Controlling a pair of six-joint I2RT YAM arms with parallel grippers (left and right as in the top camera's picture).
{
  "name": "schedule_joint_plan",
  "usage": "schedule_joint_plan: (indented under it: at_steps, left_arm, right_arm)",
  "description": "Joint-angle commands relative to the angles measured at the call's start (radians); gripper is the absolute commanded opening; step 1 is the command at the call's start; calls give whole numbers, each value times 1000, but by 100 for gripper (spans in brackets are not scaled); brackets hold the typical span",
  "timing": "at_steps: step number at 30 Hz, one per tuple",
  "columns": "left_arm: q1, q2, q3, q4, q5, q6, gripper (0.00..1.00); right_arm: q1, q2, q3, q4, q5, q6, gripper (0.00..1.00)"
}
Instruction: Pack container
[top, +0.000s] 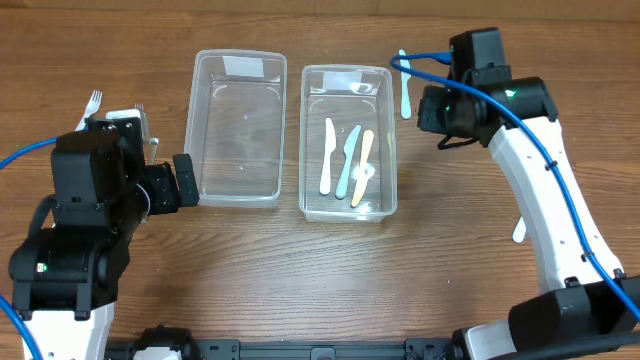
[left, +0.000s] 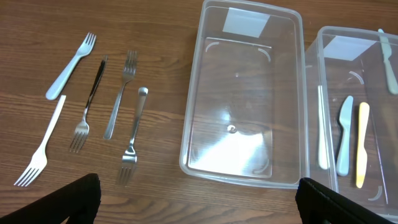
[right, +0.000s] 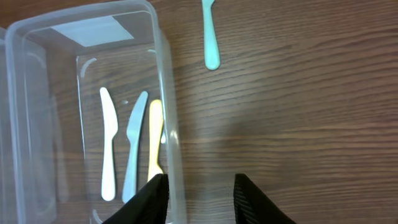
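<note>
Two clear plastic containers stand side by side. The left one (top: 238, 130) is empty and also shows in the left wrist view (left: 245, 93). The right one (top: 345, 100) holds a white knife (top: 327, 157), a light blue knife (top: 347, 162) and a yellow knife (top: 363, 167). A teal plastic utensil (top: 404, 85) lies on the table just right of it, also in the right wrist view (right: 211, 37). My right gripper (right: 200, 202) is open and empty over the table just right of that container. My left gripper (left: 199, 208) is open and empty, near the empty container's front left.
Several forks lie left of the empty container: a light blue plastic one (left: 70, 66), a white plastic one (left: 42, 146) and three metal ones (left: 120, 93). A white utensil (top: 518, 228) lies partly hidden by the right arm.
</note>
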Motion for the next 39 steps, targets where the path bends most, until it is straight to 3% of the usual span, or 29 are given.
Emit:
schedule_joint_plan:
  at_steps: [1,3,4,7,10,14,21,39]
  left_arm:
    - [5,0,24,4,16,4,100]
    - [5,0,24,4,16,4,100]
    - [5,0,24,4,16,4,100]
    - [5,0,24,4,16,4,100]
    - [5,0,24,4,18,4,100]
    - [5,0,24,4,19,4,100]
    - [5,0,24,4,45,4,100]
    - [5,0,24,5,45,4,100]
  right_arm:
    - [-56,106,158,-77,-52,-62,37]
    - [-69,187,296,-151,-50,-105,41]
    - [-75,287,478,-237,-44,-138,44]
    - [-88,438,747,-324,-45,-167,52]
    - [-109,550,867,-344,-53,-211,55]
    - [-126,676,869,-320,-47,-219,68]
    - [-123,769,867,-265,-44,-247,76]
    - [-58,933,866,-189,-13,-276,78]
